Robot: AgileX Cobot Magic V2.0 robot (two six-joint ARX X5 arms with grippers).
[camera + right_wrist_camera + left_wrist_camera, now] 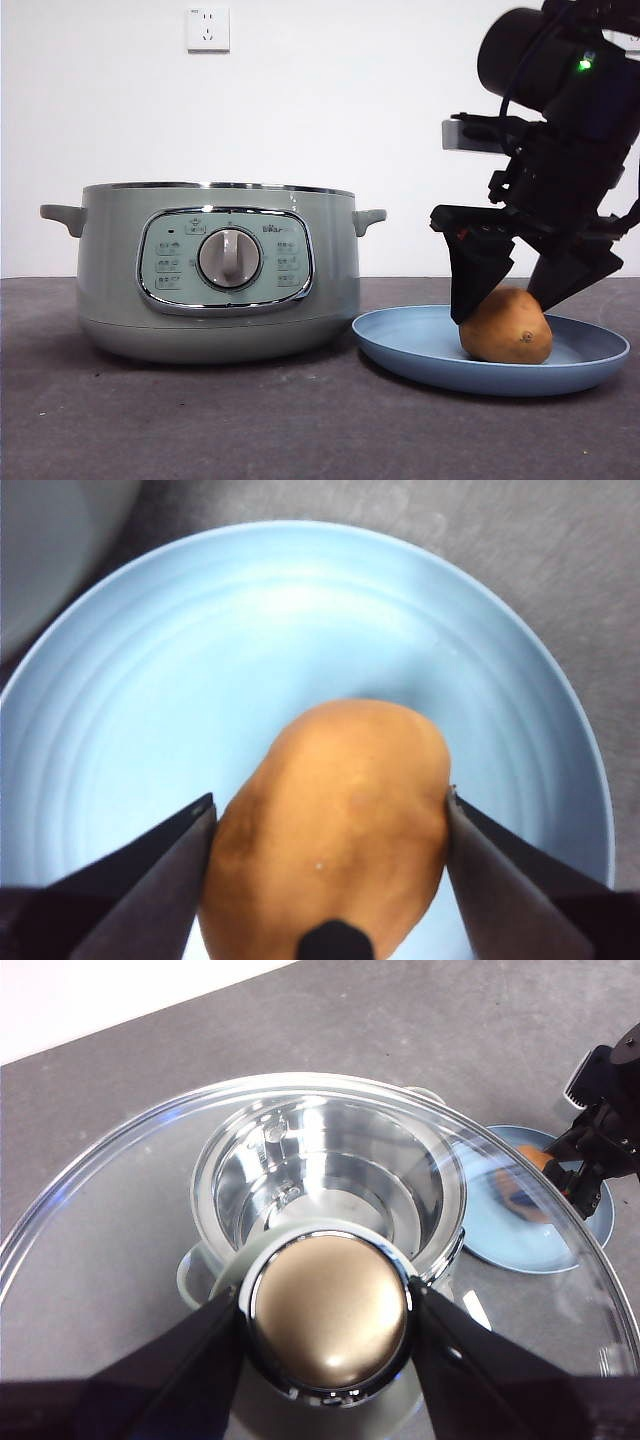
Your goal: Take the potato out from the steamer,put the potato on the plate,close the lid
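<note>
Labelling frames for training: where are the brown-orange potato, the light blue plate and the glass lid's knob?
brown-orange potato [507, 327], front view, skin.
light blue plate [400, 335], front view, rim.
glass lid's knob [329, 1311], left wrist view, top.

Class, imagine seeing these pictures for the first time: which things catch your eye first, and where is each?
The right gripper stands over the blue plate, jaws around the potato resting on it. Beside the plate stands the open green steamer. The left gripper holds the glass lid by its knob above the steamer's empty bowl.
</note>
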